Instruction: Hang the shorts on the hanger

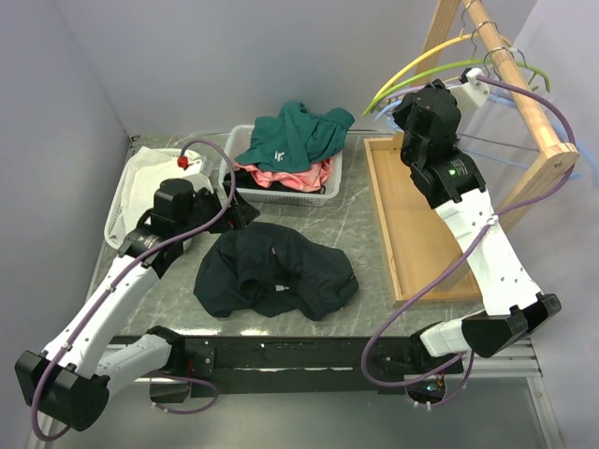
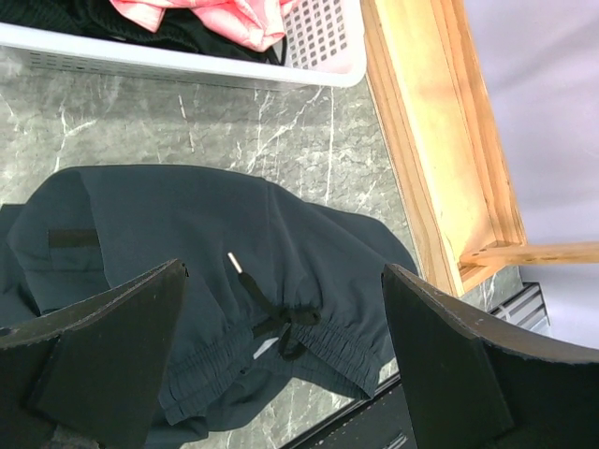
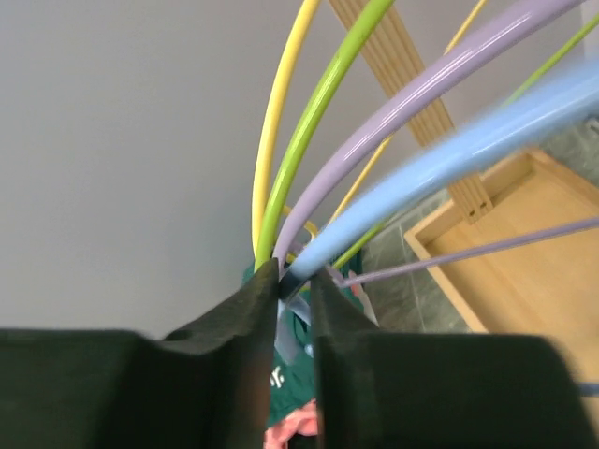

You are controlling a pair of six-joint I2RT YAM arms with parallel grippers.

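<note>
Grey marbled tabletop is filling the overhead view, with plain pale walls behind it. I am seeing the dark shorts lying crumpled in a heap on the table near the front edge, between my two arms and well apart from the rack. Their drawstring is showing in the left wrist view. My left gripper is hanging above the shorts with its jaws spread wide, holding nothing. A white basket is sitting behind the shorts, carrying a teal garment on top of a pink garment. A wooden tray is lying to the right. My right gripper is reaching up beside the wooden rack, its jaws pinched nearly together on the tip of the light-blue hanger. A lavender hanger, a green hanger and a yellow hanger are crowding close beside it, just above the fingers.
</note>
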